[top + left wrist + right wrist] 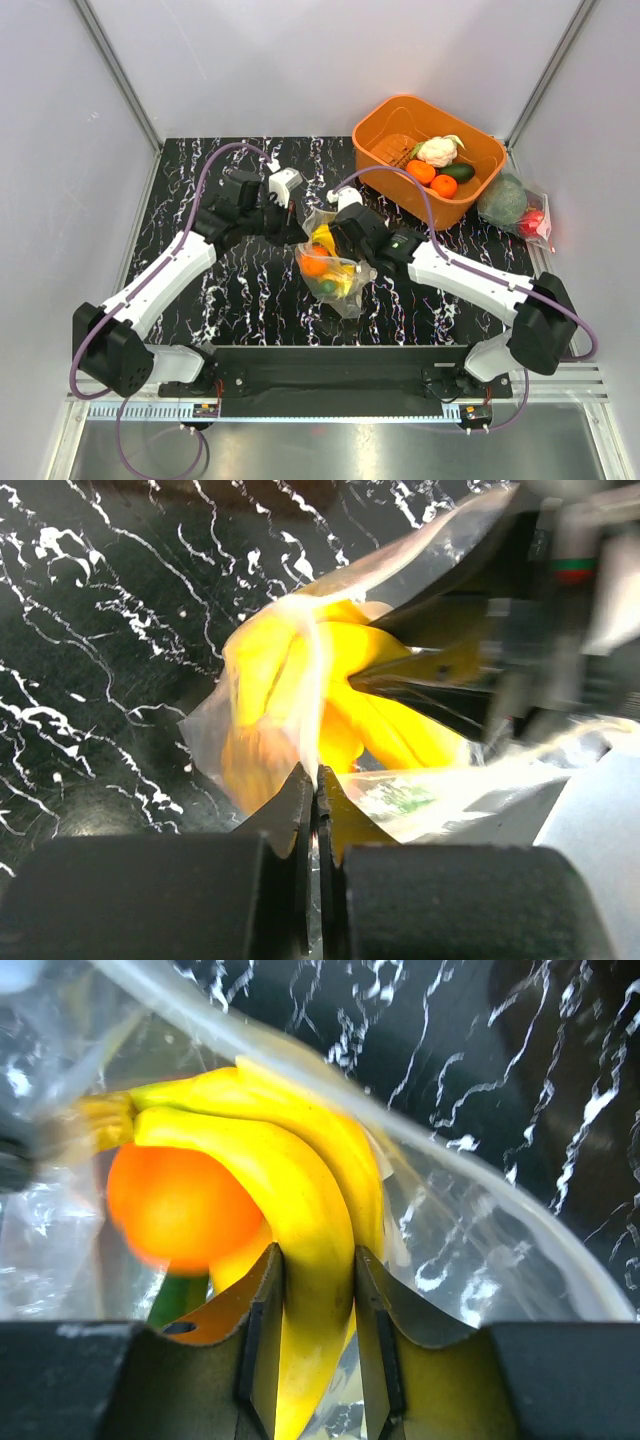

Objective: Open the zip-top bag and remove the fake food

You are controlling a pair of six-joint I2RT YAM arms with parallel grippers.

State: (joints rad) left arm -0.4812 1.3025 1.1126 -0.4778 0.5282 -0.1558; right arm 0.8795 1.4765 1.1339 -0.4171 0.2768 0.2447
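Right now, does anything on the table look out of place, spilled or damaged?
Nothing is spilled or broken. The zip-top bag is crumpled, its fake food inside. Only a second clear bag lies outside the orange bin, at the right edge of the mat.

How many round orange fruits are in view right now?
3. Two oranges sit side by side in the orange basket, below the cauliflower. The third orange is inside the zip-top bag. Others may be hidden.
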